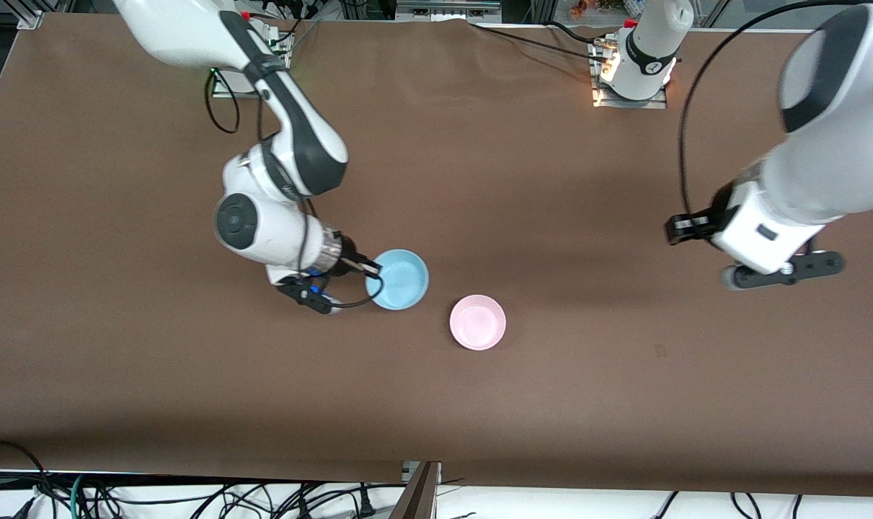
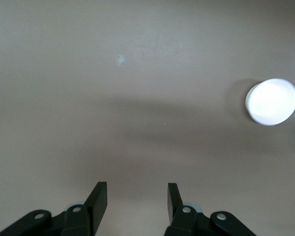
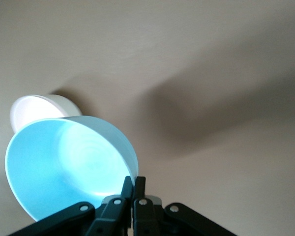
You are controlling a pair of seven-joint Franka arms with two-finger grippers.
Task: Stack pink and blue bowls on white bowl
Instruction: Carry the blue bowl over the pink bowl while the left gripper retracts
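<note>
The right arm comes down from its base toward the middle of the brown table [image 1: 119, 346], and its elbow is bent. The right gripper [image 1: 372, 269] is at the rim of the blue bowl [image 1: 399, 280]. In the right wrist view the two fingers [image 3: 127, 189] are pressed together on the thin wall of this bowl [image 3: 64, 167], one on the inner face and one on the outer face, so the gripper is closed on the rim. The bowl looks tilted there, with its hollow turned up and toward the camera. I cannot say for sure if its bottom touches the table or is a little above it.

Next comes the pink bowl [image 1: 478, 322]. It stands upright on the table, close to the blue bowl but not touching it, a little nearer to the front camera and more toward the left arm's end of the table. In both wrist views it appears as a pale, almost white round shape [image 3: 42, 109] [image 2: 271, 102], so its colour is not clear there. I see only these two bowls on the table.

At the left arm's end of the table the left arm is moving. The left gripper [image 2: 137, 195] hangs over bare table, well apart from both bowls. Its fingers [image 2: 99, 196] are partly open with nothing between them.
</note>
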